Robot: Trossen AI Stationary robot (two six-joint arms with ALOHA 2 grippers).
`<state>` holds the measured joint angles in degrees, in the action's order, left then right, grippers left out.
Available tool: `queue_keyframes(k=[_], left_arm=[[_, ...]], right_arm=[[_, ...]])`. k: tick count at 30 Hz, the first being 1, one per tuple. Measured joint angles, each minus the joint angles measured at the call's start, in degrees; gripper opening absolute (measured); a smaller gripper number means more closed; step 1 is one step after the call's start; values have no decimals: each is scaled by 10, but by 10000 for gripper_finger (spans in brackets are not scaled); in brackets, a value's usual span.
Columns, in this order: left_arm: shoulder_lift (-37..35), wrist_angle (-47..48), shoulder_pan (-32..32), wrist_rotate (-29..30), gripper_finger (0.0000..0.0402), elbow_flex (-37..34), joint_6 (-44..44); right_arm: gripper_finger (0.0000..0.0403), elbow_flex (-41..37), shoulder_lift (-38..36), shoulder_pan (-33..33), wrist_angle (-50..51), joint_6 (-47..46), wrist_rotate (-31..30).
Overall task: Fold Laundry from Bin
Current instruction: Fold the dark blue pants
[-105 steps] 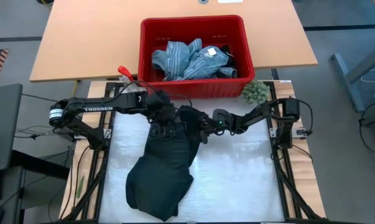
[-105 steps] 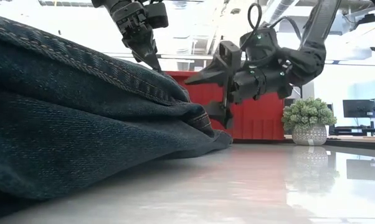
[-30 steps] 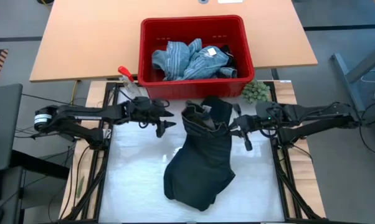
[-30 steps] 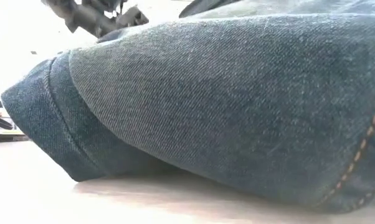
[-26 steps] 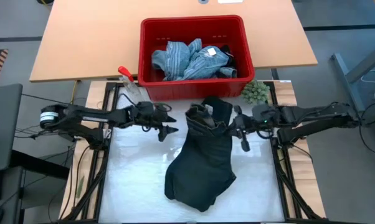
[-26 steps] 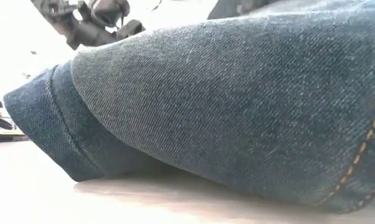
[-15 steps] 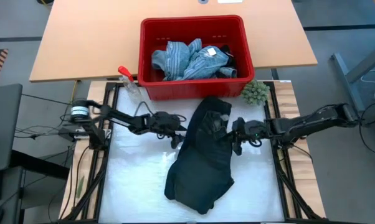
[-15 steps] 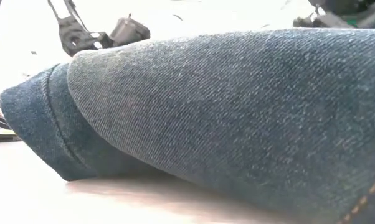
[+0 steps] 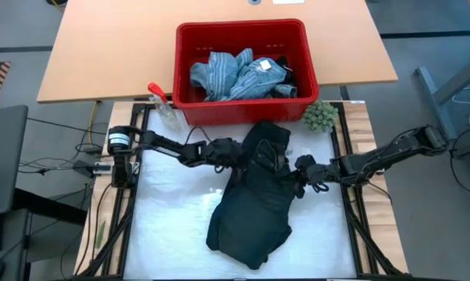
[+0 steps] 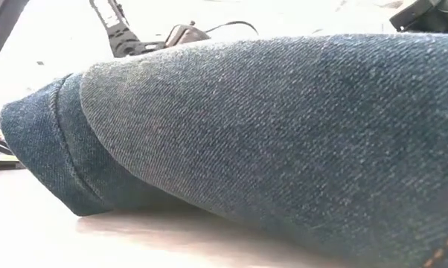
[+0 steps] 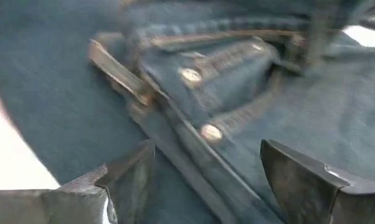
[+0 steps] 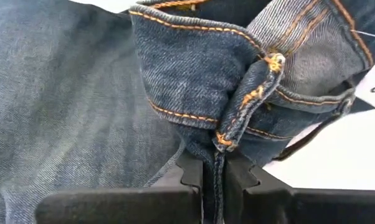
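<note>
- The left gripper (image 9: 233, 151) has its jaws spread, at the waistband's left edge of the dark denim jeans (image 9: 254, 199).
- The jeans lie on the white counter (image 9: 172, 226) in front of the red bin (image 9: 243, 33); their long axis runs away from it.
- The right gripper (image 9: 297, 173) has its jaws clamped on the jeans' waistband; judging by this, the left one grips next.

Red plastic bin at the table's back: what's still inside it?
The red plastic bin holds a rumpled blue-white striped shirt with a white tag, and a black piece at its right. Whatever lies beneath them is covered.
</note>
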<state>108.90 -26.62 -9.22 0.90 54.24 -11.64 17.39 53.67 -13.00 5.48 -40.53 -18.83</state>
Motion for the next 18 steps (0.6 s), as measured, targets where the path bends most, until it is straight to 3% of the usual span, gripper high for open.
queue_keyframes(k=[7,10,18], left_arm=[[18,61,-20,-14,279,63,-4],[61,67,-21,-50,279,90,-24],[164,156,-8,-52,277,190,-22]], right_arm=[[46,0,0,-20,8,-17,-11],[49,0,1,-30,20,-24,-27],[65,-1,1,-36,23,-27,-29]])
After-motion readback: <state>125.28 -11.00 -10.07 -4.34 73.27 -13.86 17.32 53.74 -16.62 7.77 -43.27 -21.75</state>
